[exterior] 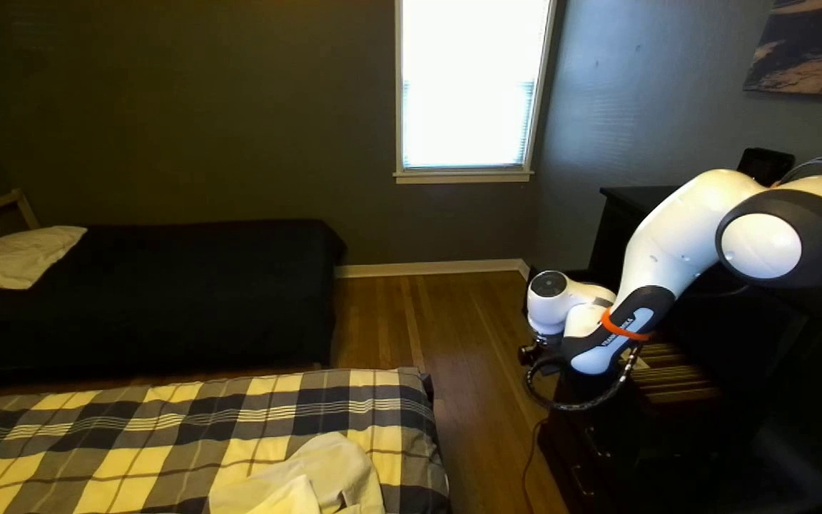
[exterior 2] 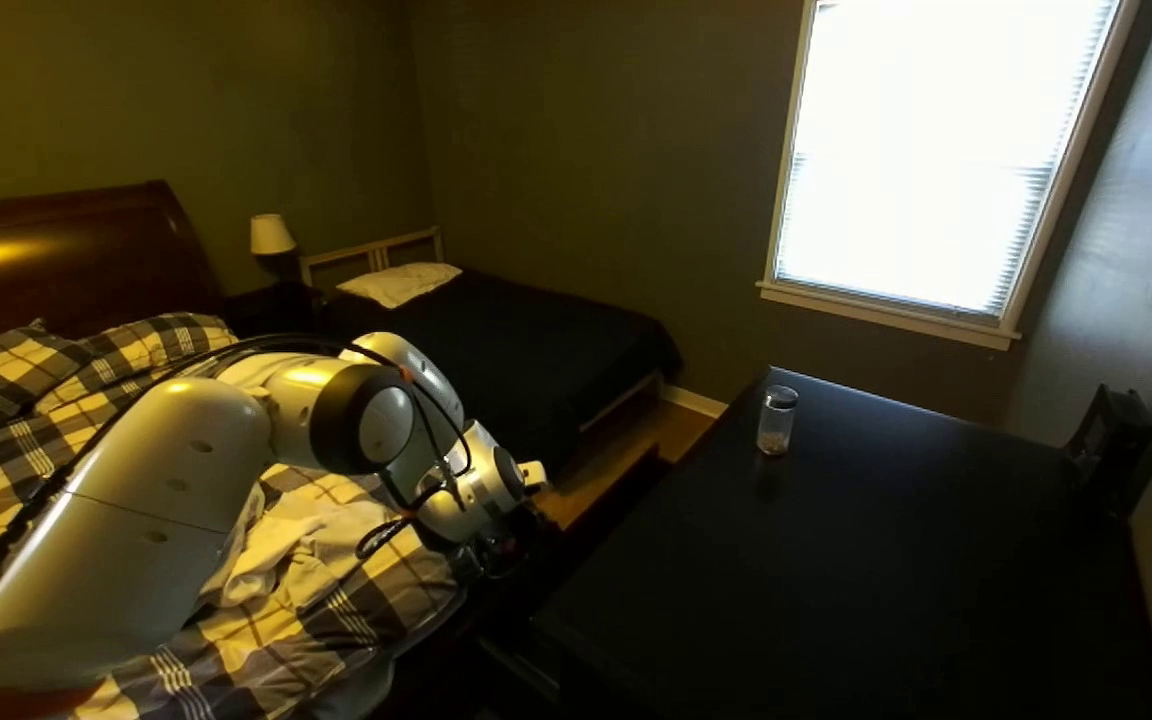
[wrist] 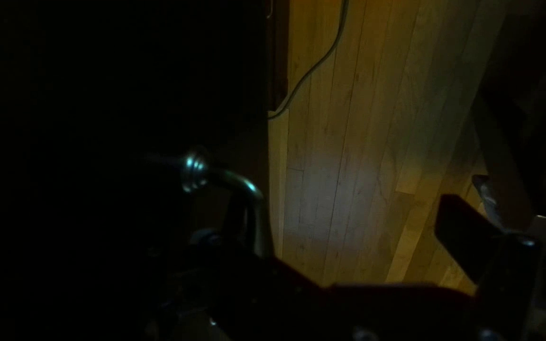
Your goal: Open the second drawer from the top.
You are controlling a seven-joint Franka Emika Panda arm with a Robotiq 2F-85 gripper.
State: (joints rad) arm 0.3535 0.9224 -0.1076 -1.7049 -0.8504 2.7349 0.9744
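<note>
Dimly, the wrist view shows the near-black drawer [wrist: 152, 163], its curved pull [wrist: 250, 186] glinting at nine o'clock; gripper [wrist: 343, 208] spread.

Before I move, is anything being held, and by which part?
Nothing is clamped: the gripper stands open. One finger appears beside the metal pull; whether it hooks behind, I can't tell.

In an exterior view, you have a jar [exterior 2: 776, 425] on the counter [exterior 2: 866, 570], the window [exterior 2: 936, 160] behind it, the near bed [exterior 2: 266, 640] at left, the far bed [exterior 2: 556, 350] beyond. In the wrist view, a handle [wrist: 255, 193] lies at the left side of your hand [wrist: 344, 207].
</note>
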